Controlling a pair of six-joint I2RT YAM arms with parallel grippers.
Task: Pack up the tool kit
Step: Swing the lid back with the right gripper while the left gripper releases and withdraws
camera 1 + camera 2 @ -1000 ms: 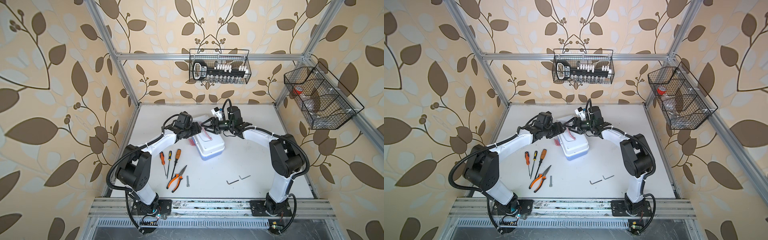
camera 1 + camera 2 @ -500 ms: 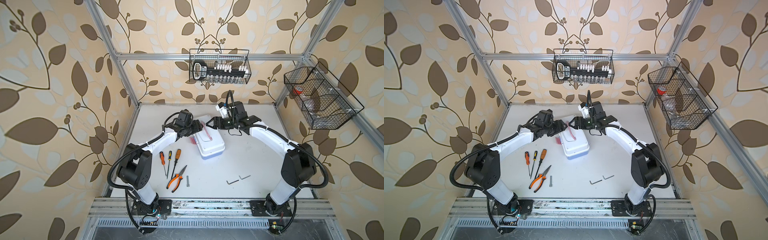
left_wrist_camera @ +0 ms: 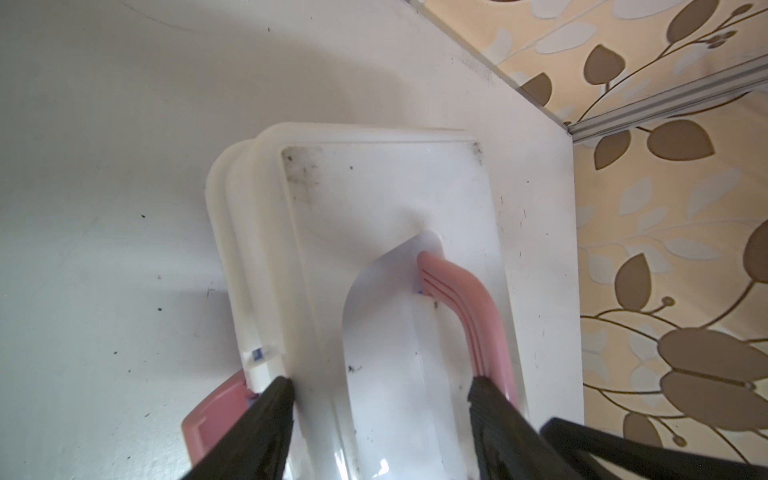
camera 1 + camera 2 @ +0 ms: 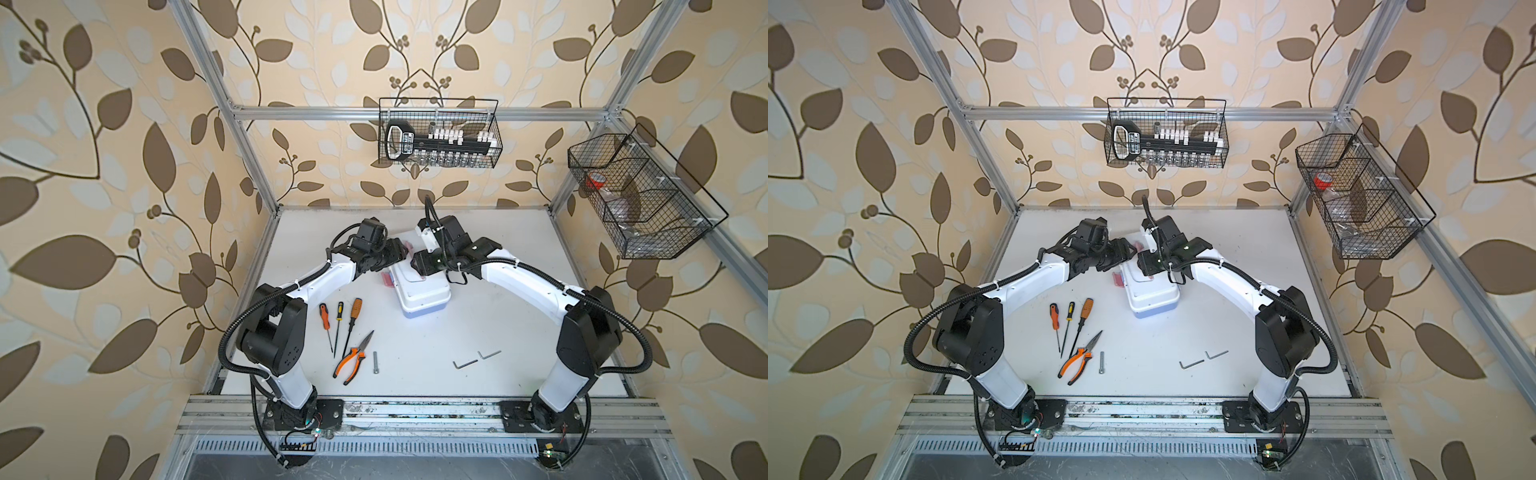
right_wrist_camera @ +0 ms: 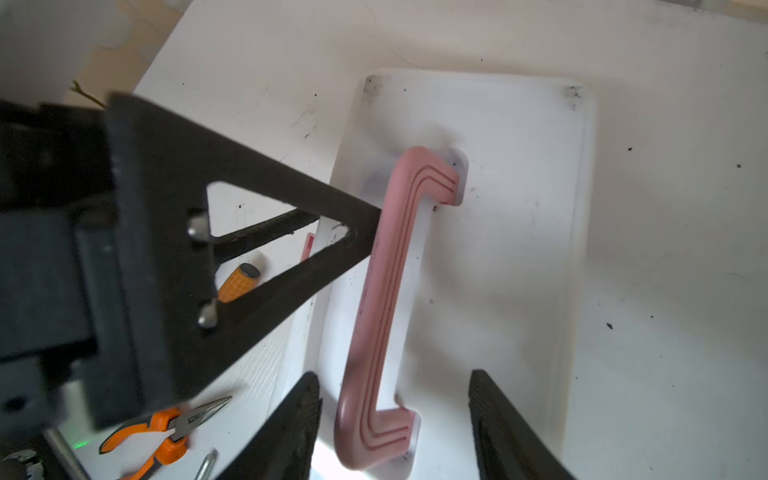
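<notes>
White-lidded, the tool kit [image 4: 424, 291] was set mid-table. Lettering on the black holder [image 4: 440, 145] seemed unreadable. The right gripper [image 5: 394, 376], brought over it since, was spread astride the pink handle [image 5: 386, 291]; the left gripper [image 3: 380, 380] likewise unclenched.

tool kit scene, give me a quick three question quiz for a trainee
1. True or false: the small plastic tool kit, white lid over light blue base, is closed.
2. How many screwdrivers lie beside the orange-handled pliers on the white table? A two, B three, C five.
3. Fill the gap: the right gripper has its open jaws either side of the kit's pink ____.
Key: 1 true; 2 B; 3 handle.
</notes>
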